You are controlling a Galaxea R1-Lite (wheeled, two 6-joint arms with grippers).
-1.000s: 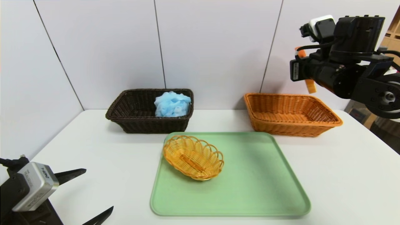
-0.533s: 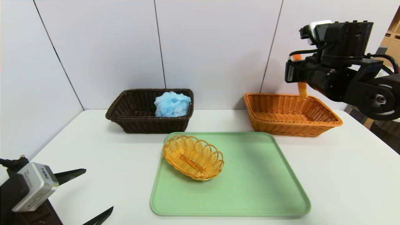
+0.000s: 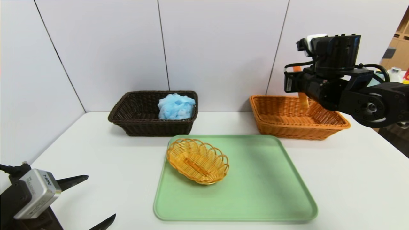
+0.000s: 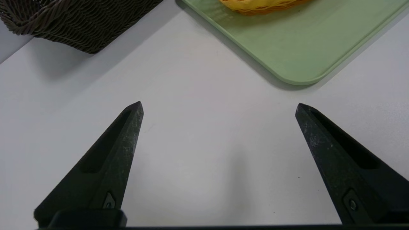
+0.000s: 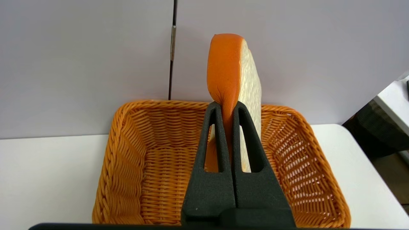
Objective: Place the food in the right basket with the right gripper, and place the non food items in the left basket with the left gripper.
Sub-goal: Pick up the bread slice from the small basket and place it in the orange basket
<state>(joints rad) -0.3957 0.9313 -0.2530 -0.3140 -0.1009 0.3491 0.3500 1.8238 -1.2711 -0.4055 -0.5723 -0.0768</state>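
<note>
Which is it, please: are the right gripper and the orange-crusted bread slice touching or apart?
Touching: the right wrist view shows the right gripper pinching the bread slice, its crust creased between the fingertips.

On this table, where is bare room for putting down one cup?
Bare: the table left of the green tray, before the dark basket; also the tray's right half. Crowded: the tray's far-left part, under the small wicker basket.
</note>
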